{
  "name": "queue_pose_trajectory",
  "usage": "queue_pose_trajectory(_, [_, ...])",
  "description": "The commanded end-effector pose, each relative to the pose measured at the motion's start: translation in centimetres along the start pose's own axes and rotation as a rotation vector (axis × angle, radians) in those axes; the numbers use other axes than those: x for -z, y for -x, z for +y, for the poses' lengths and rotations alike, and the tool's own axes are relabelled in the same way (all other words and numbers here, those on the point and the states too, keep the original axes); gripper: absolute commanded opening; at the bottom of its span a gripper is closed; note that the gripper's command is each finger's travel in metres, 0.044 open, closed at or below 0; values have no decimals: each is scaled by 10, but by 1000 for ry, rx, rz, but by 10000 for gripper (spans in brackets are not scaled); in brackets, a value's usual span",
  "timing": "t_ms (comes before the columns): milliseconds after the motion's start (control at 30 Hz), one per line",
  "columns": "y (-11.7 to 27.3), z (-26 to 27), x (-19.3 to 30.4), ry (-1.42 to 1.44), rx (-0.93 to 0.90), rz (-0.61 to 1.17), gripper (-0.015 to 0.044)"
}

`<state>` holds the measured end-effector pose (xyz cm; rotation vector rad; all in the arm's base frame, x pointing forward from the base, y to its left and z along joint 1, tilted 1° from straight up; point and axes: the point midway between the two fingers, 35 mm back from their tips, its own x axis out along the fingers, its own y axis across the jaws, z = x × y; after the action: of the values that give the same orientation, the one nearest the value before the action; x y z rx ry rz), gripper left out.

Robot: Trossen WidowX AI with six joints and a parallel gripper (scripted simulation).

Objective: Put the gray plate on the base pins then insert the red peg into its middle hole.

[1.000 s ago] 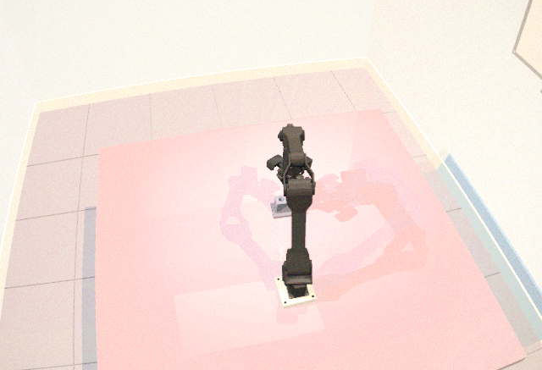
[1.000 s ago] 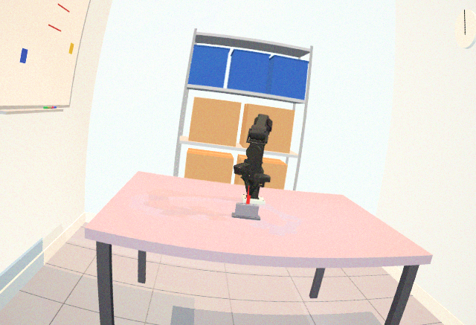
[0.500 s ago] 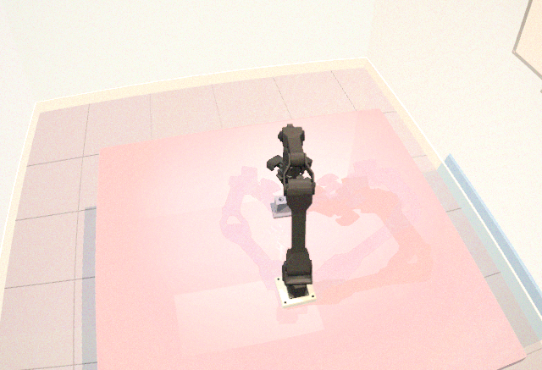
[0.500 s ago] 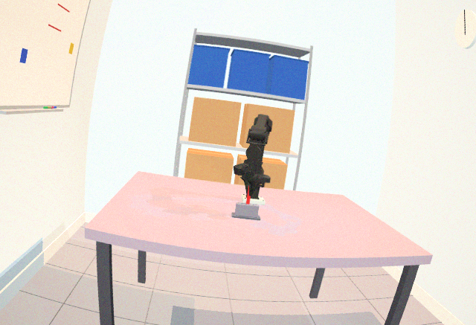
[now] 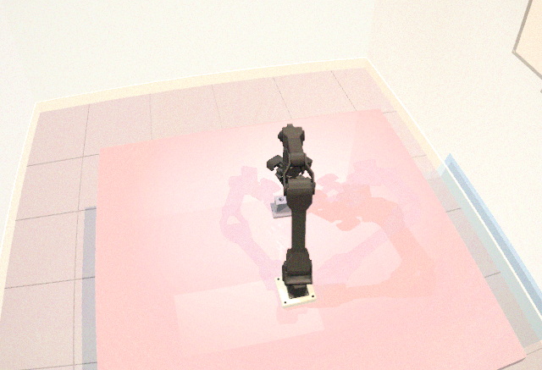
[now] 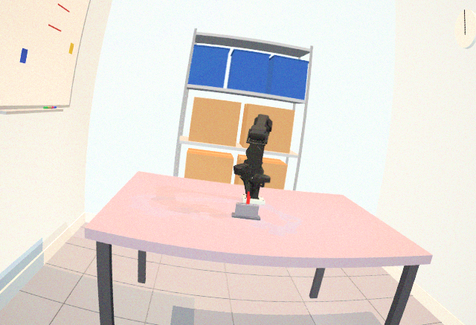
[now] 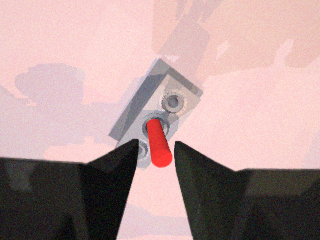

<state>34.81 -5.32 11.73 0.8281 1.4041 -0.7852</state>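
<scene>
And there stands the slim red cylindrical peg [image 6: 248,197] [image 7: 159,143], its lower end at the middle hole of the gray rectangular plate [image 7: 182,93] atop the gray block-shaped base [image 6: 245,210] [image 7: 142,102]! The black two-fingered gripper [image 7: 156,145] is partly open, gaps showing on both sides of the peg, and it holds nothing! Below it all, the pink rectangular table [image 5: 184,234] [image 6: 184,233] carries the base; how deep the peg sits, I cannot tell.

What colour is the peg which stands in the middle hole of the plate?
The peg is plain red, best seen in the wrist view.
</scene>
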Motion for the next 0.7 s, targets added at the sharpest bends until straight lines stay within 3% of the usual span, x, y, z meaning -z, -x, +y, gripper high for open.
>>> queue_pose_trajectory(0, [0, 0, 0, 0, 0, 0, 150])
queue_pose_trajectory(667, [9, -1, 0, 2, -6, -1, 150])
